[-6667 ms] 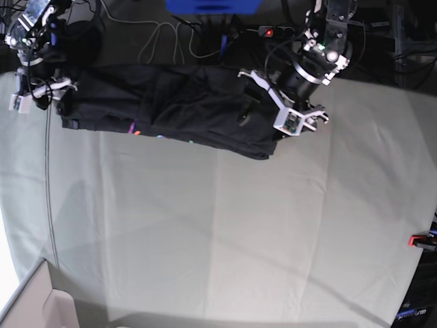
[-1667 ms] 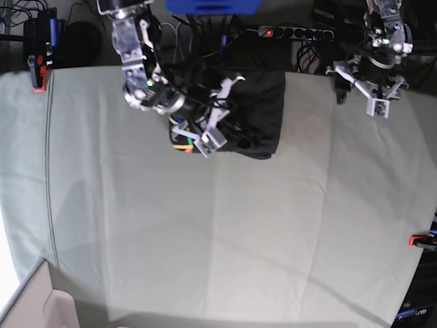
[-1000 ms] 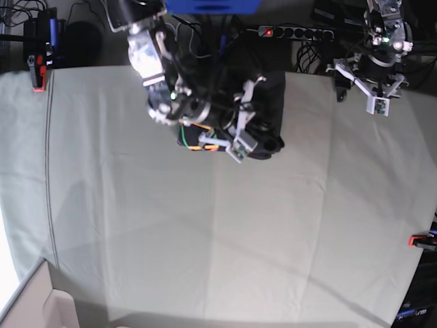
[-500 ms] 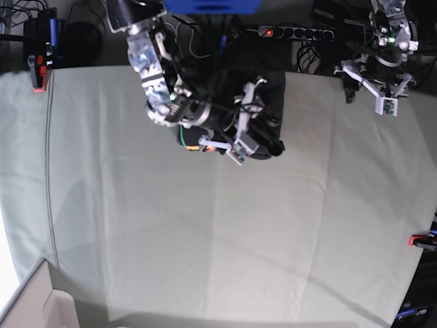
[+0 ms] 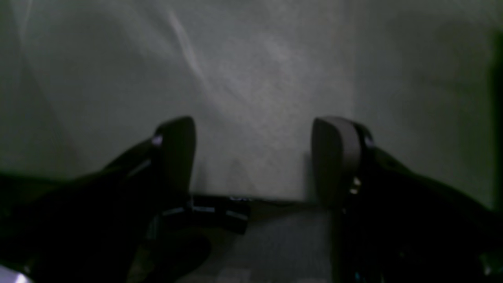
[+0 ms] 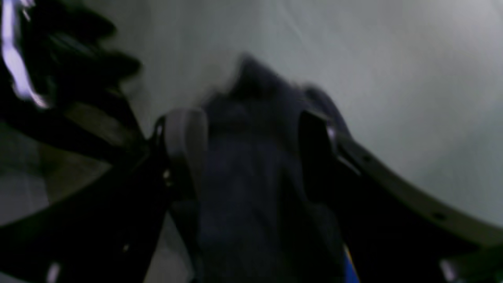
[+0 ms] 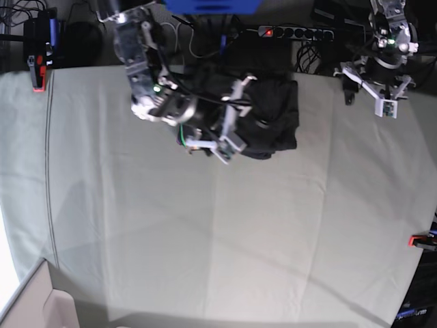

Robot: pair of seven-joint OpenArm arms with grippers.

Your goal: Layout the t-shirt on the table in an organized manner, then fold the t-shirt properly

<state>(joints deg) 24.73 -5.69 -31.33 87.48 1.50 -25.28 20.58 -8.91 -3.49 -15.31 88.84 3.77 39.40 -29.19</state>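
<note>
Lying between spread right gripper (image 6: pixel 251 153) fingers, t-shirt (image 6: pixel 251 188)

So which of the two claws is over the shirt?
The right gripper, open above the t-shirt; the left gripper hangs over bare table.

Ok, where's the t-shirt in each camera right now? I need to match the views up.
Base: the t-shirt lies bunched at the table's far edge, centre-top, partly under the right gripper.
Right wrist: dark blurred cloth fills the middle, between the open fingers.
Left wrist: a dark strip of it at the right edge; the open left gripper over bare cloth.
Shared landmark: the table, whose pale grey-green cover shows in all three.
</note>
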